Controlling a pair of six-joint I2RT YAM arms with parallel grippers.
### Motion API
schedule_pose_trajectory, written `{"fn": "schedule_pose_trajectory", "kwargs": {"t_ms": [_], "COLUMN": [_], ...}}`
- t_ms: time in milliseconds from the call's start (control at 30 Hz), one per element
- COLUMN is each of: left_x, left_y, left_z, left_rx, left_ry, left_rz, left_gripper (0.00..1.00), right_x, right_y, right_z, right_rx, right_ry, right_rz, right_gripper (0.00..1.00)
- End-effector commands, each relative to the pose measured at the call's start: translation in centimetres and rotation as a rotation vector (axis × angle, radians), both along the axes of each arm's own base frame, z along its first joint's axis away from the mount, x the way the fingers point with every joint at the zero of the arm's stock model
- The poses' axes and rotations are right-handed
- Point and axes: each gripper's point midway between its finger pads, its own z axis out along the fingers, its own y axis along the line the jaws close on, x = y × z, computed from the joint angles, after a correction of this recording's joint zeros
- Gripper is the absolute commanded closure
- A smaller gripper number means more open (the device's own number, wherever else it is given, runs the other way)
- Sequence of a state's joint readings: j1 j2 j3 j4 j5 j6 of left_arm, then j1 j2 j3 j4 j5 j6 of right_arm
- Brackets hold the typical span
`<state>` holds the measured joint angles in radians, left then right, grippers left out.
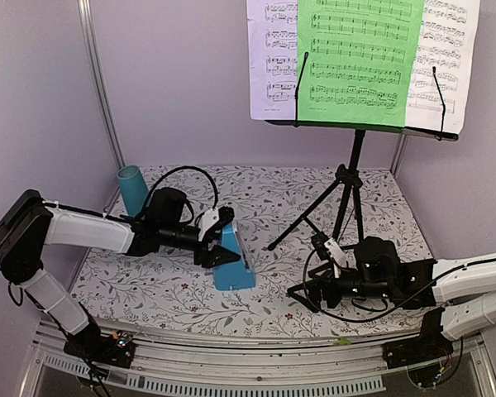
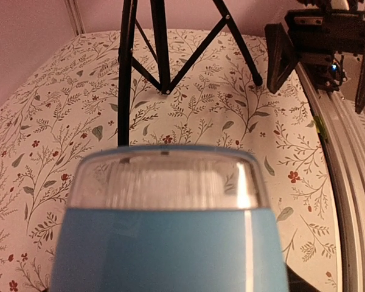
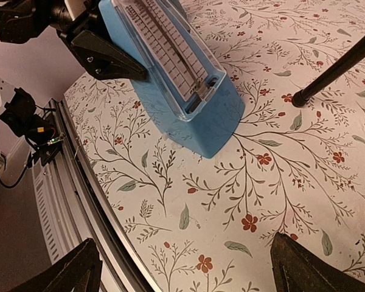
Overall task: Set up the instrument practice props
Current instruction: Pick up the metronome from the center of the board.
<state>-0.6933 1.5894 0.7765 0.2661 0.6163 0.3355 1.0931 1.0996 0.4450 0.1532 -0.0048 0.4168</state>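
Metronome [image 1: 234, 266] grab, centre left
Your left end effector [image 1: 224, 239] pinches its tapered top. Stiff, slick plastic, probably slips, so I'd grip lower. Right end effector's [image 3: 185, 267] spread.

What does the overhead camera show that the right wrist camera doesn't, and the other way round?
Only the overhead view shows the sheet-music pages up on the music stand, and the teal cup. Only the right wrist view shows the printed scale on the blue metronome. Both show that metronome on the floral table cover, the left end effector gripping it, and a leg of the stand.
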Motion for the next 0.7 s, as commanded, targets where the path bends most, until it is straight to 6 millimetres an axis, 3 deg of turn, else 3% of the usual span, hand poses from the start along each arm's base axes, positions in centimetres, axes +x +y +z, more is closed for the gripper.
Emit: {"fn": "schedule_pose_trajectory", "kwargs": {"t_ms": [0,100,167,533,667], "left_x": [-0.9,-0.9,-0.6,1.5,2.1], "left_y": [-0.2,-0.1,-0.1,0.5,1.2], "left_z": [1.3,3.2,4.8,12.7,14.3], "left_rx": [-0.056,-0.131,-0.197,-0.427,-0.466], "left_ry": [-0.001,-0.004,0.012,0.101,0.149], "left_rz": [0.064,0.150,0.231,0.641,0.732], "left_gripper": [0.73,0.84,1.00,1.00,1.00], "right_x": [0.5,0.9,1.1,2.0,2.3], "right_y": [-0.1,0.0,0.2,3.7,4.8], "right_z": [0.6,0.7,0.8,2.2,2.4], "right_rx": [0.031,0.036,0.040,0.047,0.053], "right_ry": [-0.009,-0.011,-0.012,-0.022,-0.001], "right_rz": [-0.045,-0.064,-0.073,-0.061,-0.068], "right_gripper": [0.01,0.01,0.01,0.06,0.15]}}
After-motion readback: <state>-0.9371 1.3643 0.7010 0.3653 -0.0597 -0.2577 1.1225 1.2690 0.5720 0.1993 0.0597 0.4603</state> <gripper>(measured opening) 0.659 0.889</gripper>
